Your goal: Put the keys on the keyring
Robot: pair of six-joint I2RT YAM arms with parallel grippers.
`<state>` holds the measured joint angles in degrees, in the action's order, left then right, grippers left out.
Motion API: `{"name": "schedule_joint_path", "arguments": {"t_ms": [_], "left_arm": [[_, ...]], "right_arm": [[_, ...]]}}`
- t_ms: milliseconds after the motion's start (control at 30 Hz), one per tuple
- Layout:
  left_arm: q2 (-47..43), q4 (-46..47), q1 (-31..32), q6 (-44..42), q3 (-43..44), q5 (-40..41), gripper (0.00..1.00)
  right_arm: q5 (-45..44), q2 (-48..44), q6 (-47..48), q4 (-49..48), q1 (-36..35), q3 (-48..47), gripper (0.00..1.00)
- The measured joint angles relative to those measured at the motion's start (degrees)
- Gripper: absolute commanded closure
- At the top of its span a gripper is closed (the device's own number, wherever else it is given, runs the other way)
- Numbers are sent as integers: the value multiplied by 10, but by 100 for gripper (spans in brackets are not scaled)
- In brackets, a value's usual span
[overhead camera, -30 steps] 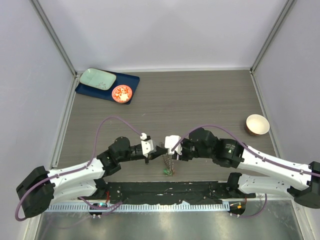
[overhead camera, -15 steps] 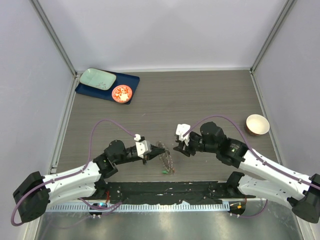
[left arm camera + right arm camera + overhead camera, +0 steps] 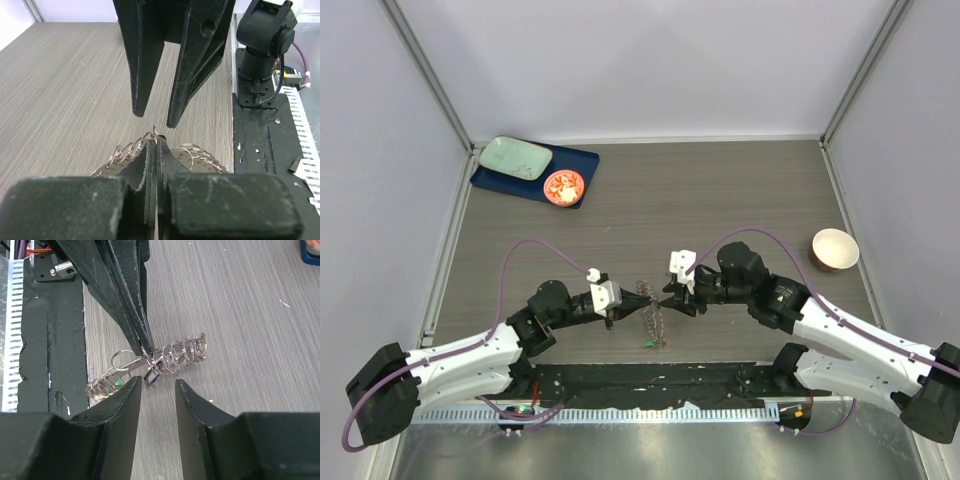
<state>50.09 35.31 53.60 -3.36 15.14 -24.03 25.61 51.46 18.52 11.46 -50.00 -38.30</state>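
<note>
Right wrist | we saw left tool (image 3: 144, 348) pinching silvery coiled-wire keyring (image 3: 182, 352) | right tool (image 3: 157, 387) parted, empty | black-headed key (image 3: 151, 376) lay beside it; threading judged unfinished

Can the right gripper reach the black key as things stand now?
Probably yes. The right gripper is open, and the black key lies just ahead of its gap. The left gripper, shut on the keyring, does not cover it.
</note>
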Motion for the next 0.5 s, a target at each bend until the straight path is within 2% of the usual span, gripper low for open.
{"name": "schedule_joint_path", "arguments": {"t_ms": [300, 467, 500], "left_arm": [[0, 18, 0, 5, 0, -13, 100], [8, 22, 0, 13, 0, -18, 100], [10, 23, 0, 14, 0, -20, 100]], "right_arm": [[10, 8, 8, 4, 0, 0, 66], [17, 8, 9, 5, 3, 0, 83], [19, 8, 9, 5, 3, 0, 84]]}}
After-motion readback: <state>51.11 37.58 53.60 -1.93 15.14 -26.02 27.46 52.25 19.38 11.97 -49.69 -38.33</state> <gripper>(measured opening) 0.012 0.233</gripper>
